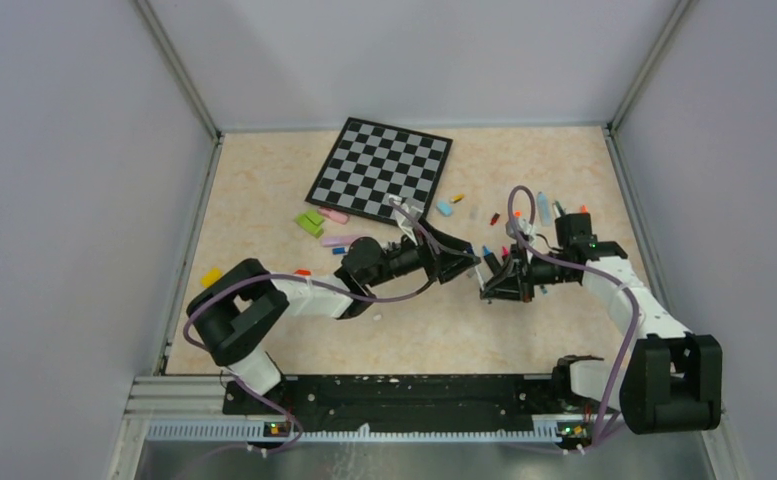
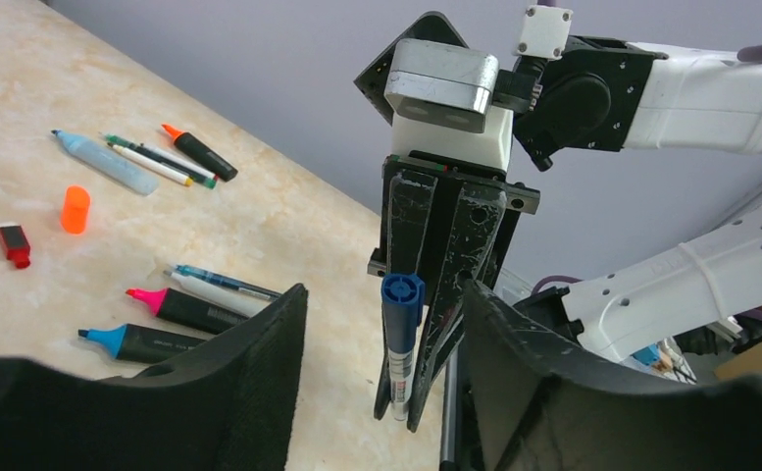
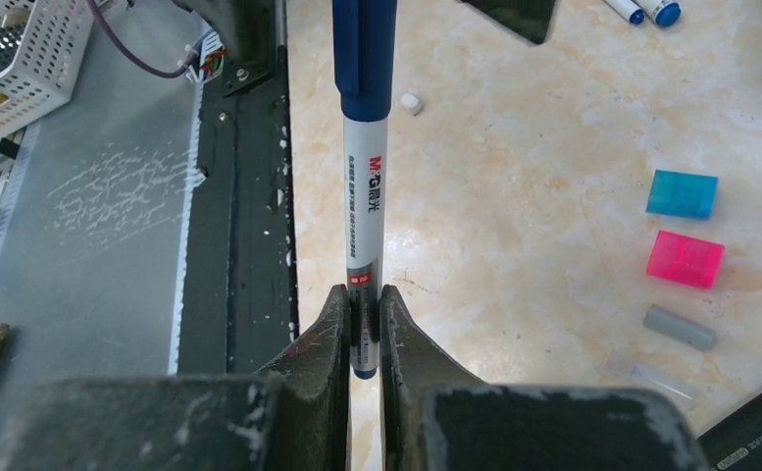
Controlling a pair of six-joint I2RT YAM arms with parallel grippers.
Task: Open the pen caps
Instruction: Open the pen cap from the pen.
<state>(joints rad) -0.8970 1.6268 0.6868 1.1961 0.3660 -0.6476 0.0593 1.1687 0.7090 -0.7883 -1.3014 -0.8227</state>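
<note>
While pinching the pen (image 3: pixel 365 196) by its white barrel above the tabletop's (image 1: pixel 444 335) middle with the right end effector (image 3: pixel 365 306) closed, offers the blue pen cap (image 2: pixel 402 299) leftward between the spread, empty fingers (image 2: pixel 259 373) of the left end effector (image 2: pixel 381 299). Likely the cap-grasp step. Next: squeeze squarely on cap, pull straight apart.

The pen (image 3: pixel 365 226) has its blue cap (image 3: pixel 365 49) cut off by the top edge in the right wrist view. The left fingers (image 2: pixel 249 392) hide the rear of the pink-tipped highlighter (image 2: pixel 176 308).

A checkered board (image 1: pixel 379 168) lies askew on the beige table (image 1: pixel 264 190).
</note>
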